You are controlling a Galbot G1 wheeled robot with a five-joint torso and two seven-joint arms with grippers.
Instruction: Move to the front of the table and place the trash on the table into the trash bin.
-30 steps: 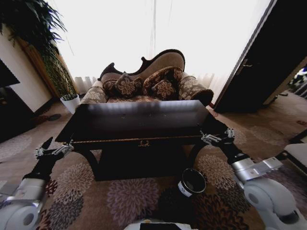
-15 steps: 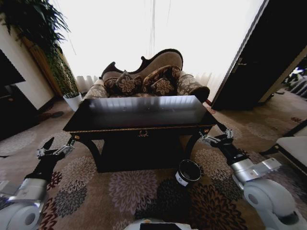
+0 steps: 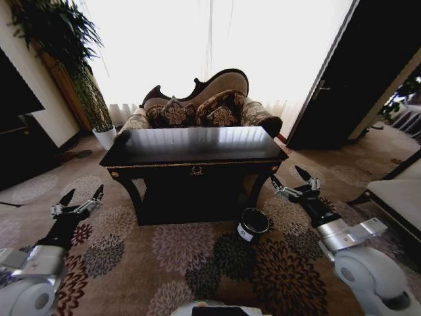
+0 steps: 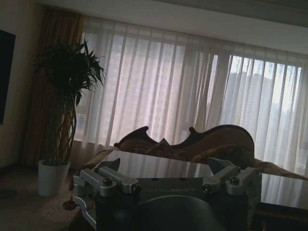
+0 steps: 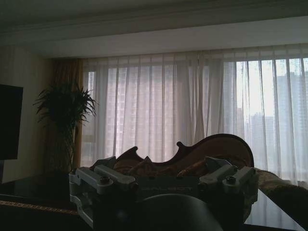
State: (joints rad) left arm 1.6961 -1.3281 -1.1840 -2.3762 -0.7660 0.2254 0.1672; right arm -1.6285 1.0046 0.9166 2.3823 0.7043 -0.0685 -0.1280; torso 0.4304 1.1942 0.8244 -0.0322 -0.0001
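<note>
Jaws on both grippers stood wide, holding nothing: left gripper (image 3: 80,202) low at the left, right gripper (image 3: 293,185) low at the right, both short of the counter (image 3: 195,155). Trash couldn't be made out on the glossy top from here, so can't say where it sat. Judging by the task, paper wads should be light & soft, fine to pinch anywhere; a crushed can is stiffer & slick, so better taken across its flattened sides. Bin (image 3: 252,224) stood on the carpet just before the counter's front right leg. Head view gave bin, carpet & both arms; wrist views gave curtains, sofa back (image 5: 211,147) & plant (image 4: 67,91) instead.
</note>
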